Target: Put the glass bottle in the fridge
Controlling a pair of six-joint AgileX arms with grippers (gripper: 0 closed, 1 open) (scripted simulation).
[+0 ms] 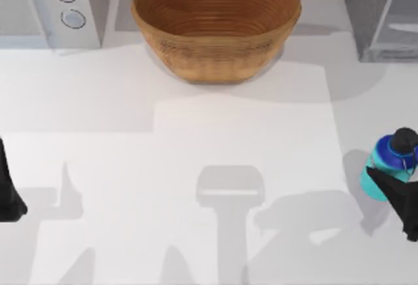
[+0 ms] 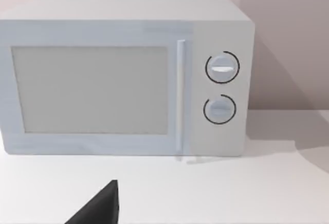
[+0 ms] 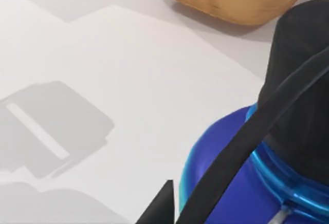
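Top view: glass bottle (image 1: pixel 386 167) upright, cap-up.

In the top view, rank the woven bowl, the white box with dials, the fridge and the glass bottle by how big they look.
1. woven bowl
2. white box with dials and fridge: both cut off by the frame, so no ranking between them
3. glass bottle, smallest, beside the right gripper

You get bright, even light on the white desk (image 1: pixel 196 167). Soft grey arm shadows fall between the two grippers, none harsh. The woven bowl (image 1: pixel 215 23) casts a faint shadow. No glare. Edges look slightly soft throughout.
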